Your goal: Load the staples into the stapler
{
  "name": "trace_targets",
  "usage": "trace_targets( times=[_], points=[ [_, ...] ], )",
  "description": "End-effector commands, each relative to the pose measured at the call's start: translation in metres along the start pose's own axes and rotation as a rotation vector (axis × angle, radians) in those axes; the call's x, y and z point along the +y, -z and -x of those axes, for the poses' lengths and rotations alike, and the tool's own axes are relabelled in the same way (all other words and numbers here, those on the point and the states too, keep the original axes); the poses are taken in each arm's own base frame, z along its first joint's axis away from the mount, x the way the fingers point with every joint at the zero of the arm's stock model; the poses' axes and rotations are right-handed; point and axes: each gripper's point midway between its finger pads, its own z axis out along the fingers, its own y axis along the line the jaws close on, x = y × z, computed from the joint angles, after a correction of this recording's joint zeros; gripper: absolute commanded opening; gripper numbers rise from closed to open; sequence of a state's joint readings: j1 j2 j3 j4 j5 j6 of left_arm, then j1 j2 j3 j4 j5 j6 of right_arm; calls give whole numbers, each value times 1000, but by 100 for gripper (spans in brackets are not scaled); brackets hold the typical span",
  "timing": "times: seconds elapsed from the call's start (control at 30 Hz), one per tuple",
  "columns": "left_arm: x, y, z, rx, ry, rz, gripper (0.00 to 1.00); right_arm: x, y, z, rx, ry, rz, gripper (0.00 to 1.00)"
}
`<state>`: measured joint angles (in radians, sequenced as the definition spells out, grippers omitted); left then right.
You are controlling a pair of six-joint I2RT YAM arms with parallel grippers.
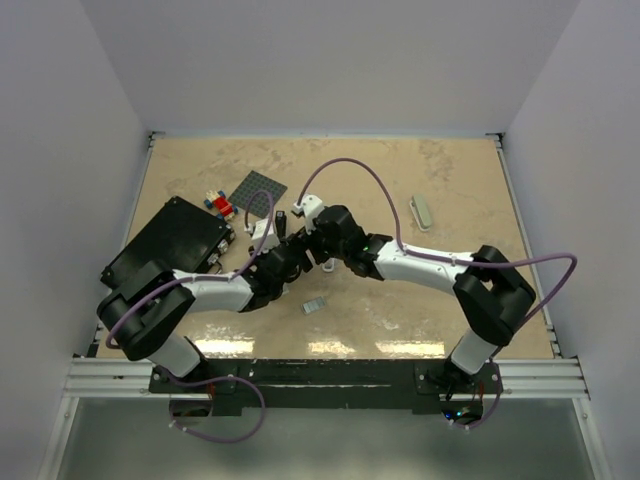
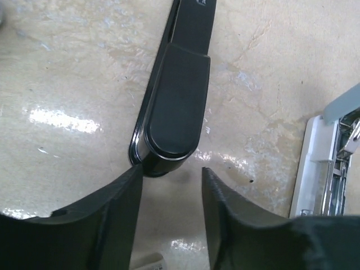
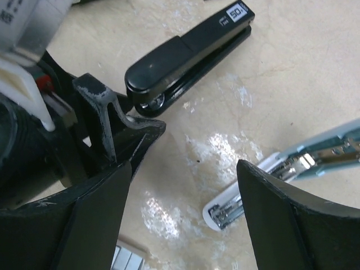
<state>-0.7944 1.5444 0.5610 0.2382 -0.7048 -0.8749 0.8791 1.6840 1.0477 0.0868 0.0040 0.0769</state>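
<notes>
The staples (image 1: 314, 306), a small pale grey-blue ribbed block, lie on the table nearer me than both grippers; a corner of the block shows at the bottom of the right wrist view (image 3: 126, 260). A white stapler lies opened with its metal magazine exposed (image 3: 270, 188), and also shows at the right edge of the left wrist view (image 2: 329, 169). A black stapler (image 2: 177, 98) lies closed just ahead of my left gripper (image 2: 171, 171), which is open and empty. My right gripper (image 3: 183, 169) is open and empty, above the table between the black stapler (image 3: 188, 50) and the white one.
A pale grey-green stapler (image 1: 422, 212) lies at the back right. A black box (image 1: 170, 240) sits at the left, with a grey baseplate (image 1: 255, 192) and small coloured bricks (image 1: 218, 204) behind it. My left gripper's fingers (image 3: 126, 132) are close beside my right gripper.
</notes>
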Motion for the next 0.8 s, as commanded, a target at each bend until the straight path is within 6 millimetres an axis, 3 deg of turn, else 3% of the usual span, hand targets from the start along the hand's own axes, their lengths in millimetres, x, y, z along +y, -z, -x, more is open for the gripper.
trace_targets(
  times=[0.0,0.2,0.3,0.43,0.57,0.63,0.77],
  points=[
    [6,1,-3,57,14,32,55,35,35,39,-118,-8,185,81],
    [11,14,0,112,-6,64,77,6,54,47,-158,-50,103,81],
    [5,26,14,126,-22,57,92,-8,69,53,-180,-68,54,81],
    [-3,42,43,133,-47,29,97,-24,89,60,-200,-73,-15,82],
    [2,47,60,196,-79,30,97,-38,113,64,-219,-101,-71,82],
    [-1,41,72,227,-92,7,97,-46,119,62,-221,-116,-117,82],
    [1,26,73,361,-166,16,93,-56,133,60,-229,-139,-168,82]
  ],
)
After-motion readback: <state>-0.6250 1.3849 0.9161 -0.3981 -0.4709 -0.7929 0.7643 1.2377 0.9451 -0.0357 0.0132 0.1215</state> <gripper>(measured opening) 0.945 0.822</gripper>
